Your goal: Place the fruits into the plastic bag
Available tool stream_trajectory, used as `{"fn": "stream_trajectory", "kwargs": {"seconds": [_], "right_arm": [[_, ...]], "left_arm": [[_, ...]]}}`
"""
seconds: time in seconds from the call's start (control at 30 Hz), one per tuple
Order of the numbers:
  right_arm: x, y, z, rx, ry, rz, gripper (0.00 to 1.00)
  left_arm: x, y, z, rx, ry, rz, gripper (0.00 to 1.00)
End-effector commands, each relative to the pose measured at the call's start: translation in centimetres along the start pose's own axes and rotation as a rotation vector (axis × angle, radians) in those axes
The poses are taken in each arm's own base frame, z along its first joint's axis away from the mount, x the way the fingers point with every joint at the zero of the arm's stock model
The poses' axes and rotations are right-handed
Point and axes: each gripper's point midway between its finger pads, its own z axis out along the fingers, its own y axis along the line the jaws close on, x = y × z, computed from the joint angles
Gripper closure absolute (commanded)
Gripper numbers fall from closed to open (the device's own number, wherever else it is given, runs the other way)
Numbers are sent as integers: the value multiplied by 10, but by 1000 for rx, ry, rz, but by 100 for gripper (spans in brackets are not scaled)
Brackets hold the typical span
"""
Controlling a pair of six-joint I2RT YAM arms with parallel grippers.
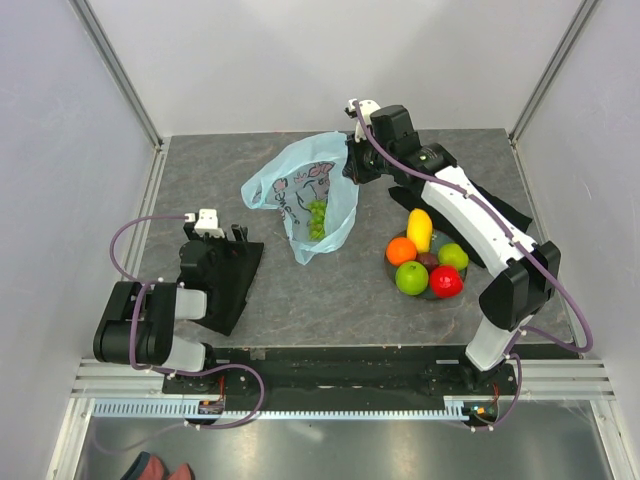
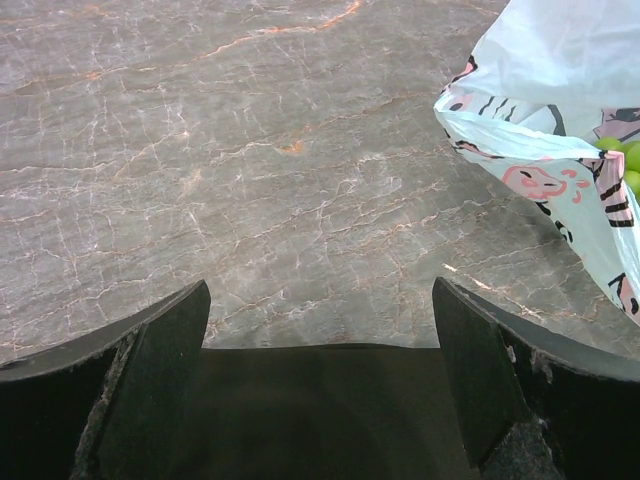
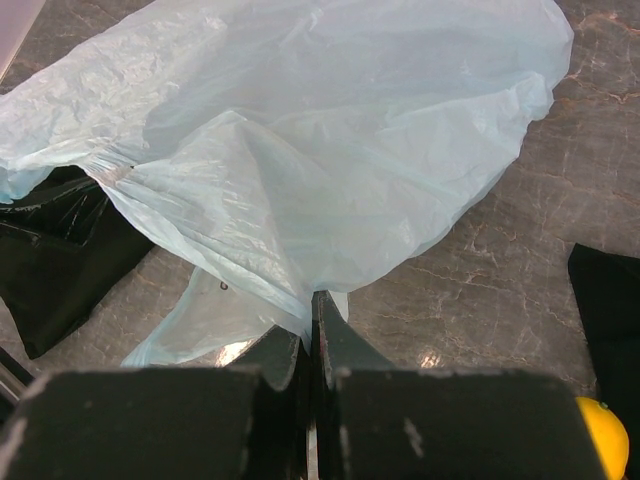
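Observation:
The light-blue plastic bag (image 1: 300,195) lies on the table's middle, its mouth held up at the back. A green grape bunch (image 1: 316,220) sits inside it and shows in the left wrist view (image 2: 625,160). My right gripper (image 1: 352,160) is shut on the bag's edge (image 3: 300,180). On the plate (image 1: 392,270) at the right lie the yellow oblong fruit (image 1: 420,229), the orange (image 1: 401,250), a green apple (image 1: 411,278), a second green fruit (image 1: 453,256), a red apple (image 1: 446,282) and a dark purple one (image 1: 428,262). My left gripper (image 1: 235,240) is open and empty, left of the bag (image 2: 560,120).
A black cloth (image 1: 225,290) lies under my left gripper. Another black cloth (image 1: 500,215) lies under the right arm, behind the plate. Metal frame posts and white walls stand round the grey stone table (image 1: 200,180).

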Motion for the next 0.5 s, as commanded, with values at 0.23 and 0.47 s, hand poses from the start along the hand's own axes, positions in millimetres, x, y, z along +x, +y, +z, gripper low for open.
{"fn": "stream_trajectory", "kwargs": {"seconds": [0.23, 0.47], "right_arm": [[-14, 5, -3, -31, -48, -17, 100], [-6, 5, 10, -41, -17, -13, 100]], "left_arm": [[-13, 2, 5, 2, -41, 50, 1], [-13, 6, 4, 3, -43, 21, 1]]}}
